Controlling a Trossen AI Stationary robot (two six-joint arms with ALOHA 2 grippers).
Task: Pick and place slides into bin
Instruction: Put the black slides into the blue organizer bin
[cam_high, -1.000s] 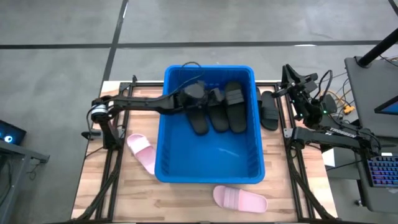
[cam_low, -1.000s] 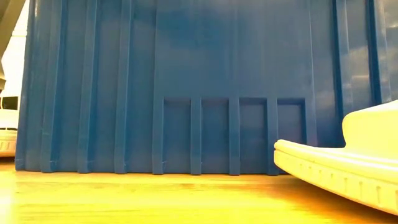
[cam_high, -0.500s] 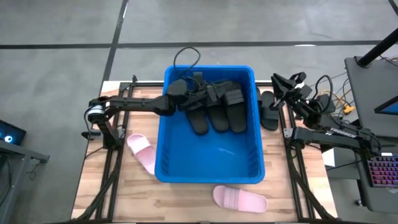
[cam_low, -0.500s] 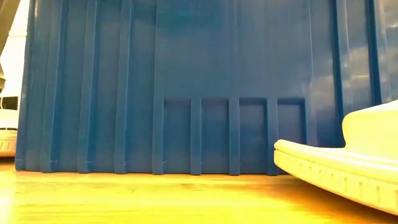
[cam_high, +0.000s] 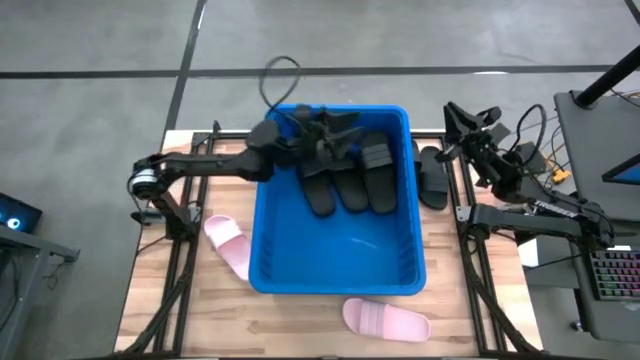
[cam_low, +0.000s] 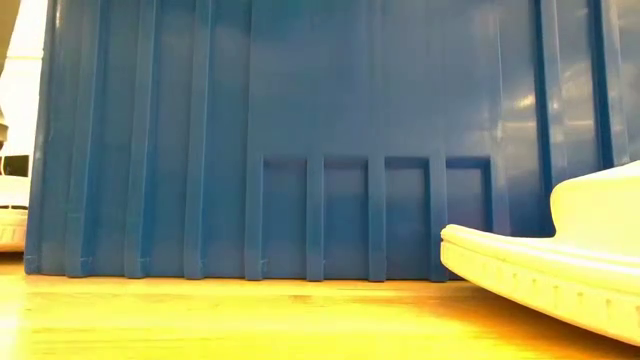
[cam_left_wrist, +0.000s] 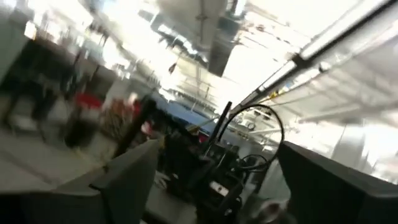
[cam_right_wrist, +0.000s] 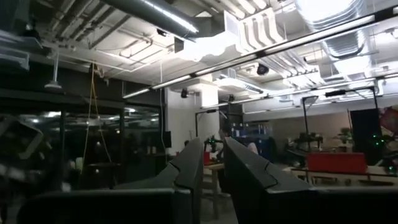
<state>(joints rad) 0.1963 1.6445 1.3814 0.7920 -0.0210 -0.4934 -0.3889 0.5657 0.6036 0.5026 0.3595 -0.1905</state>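
My left claw hangs above the far end of the bin, and my wrist view shows its fingers spread wide with nothing between them, tipped up toward the ceiling of the room. Directly under and just ahead of that claw lie three black slides side by side on the bin's floor at its far end, touching one another, toes pointing toward the far wall. Behind that claw and off to its near side, outside the bin, a pink slide rests on the table right against the bin's left wall. Nearer still, past the bin's front wall, the second pink slide lies crosswise on the table just beside that wall; from table height its pale sole fills the right corner in front of the ribbed blue wall. Moving right, two more black slides sit on the table between the bin's right wall and my right claw, close beside the bin and just below that claw. My right claw is raised over the far right corner of the table, clear of the slides, and its wrist view shows its fingers drawn near together with only a narrow gap, gripping nothing and aimed up into the room.
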